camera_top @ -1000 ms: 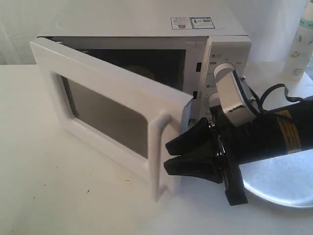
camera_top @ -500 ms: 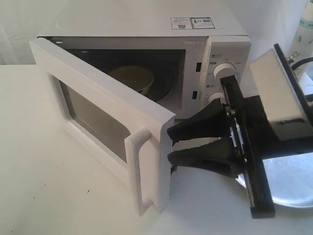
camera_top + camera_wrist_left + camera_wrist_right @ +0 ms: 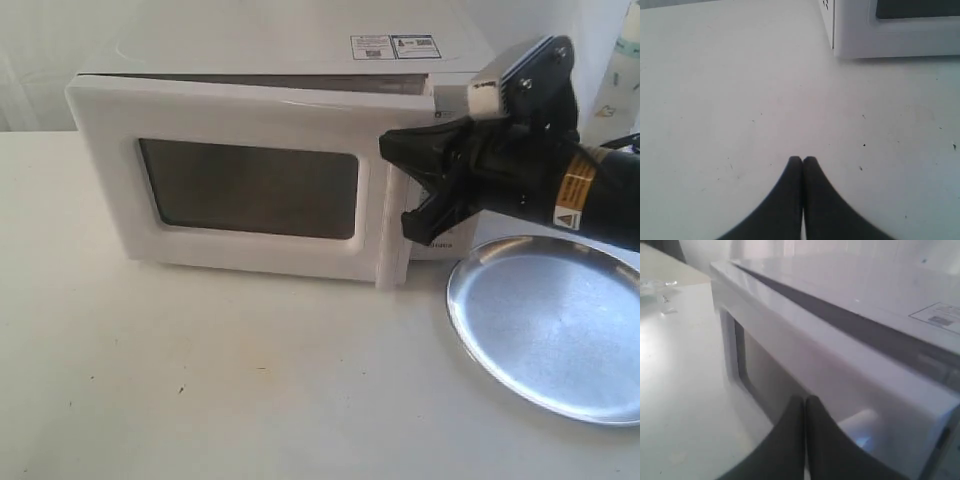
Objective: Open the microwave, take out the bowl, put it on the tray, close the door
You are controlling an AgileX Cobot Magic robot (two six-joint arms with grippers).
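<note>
The white microwave (image 3: 280,60) stands at the back of the table. Its door (image 3: 250,185) is nearly shut, with a thin gap left along the top and the handle (image 3: 392,240) side. My right gripper (image 3: 397,188) is at the door's handle edge, in front of the knobs. In the right wrist view its fingers (image 3: 805,399) are pressed together, shut on nothing, close to the door face (image 3: 805,355). The bowl is hidden behind the door. The silver tray (image 3: 545,320) lies to the right with nothing on it. My left gripper (image 3: 802,159) is shut over the bare table, near the microwave's corner (image 3: 880,30).
A white bottle (image 3: 620,70) stands at the back right, behind my right arm. The table (image 3: 220,380) is white, with a few dark specks. My left arm is outside the exterior view.
The door has swung from wide open to almost shut. My right gripper rose from low by the door's edge to its handle side. The bowl, seen inside earlier, is now hidden.
</note>
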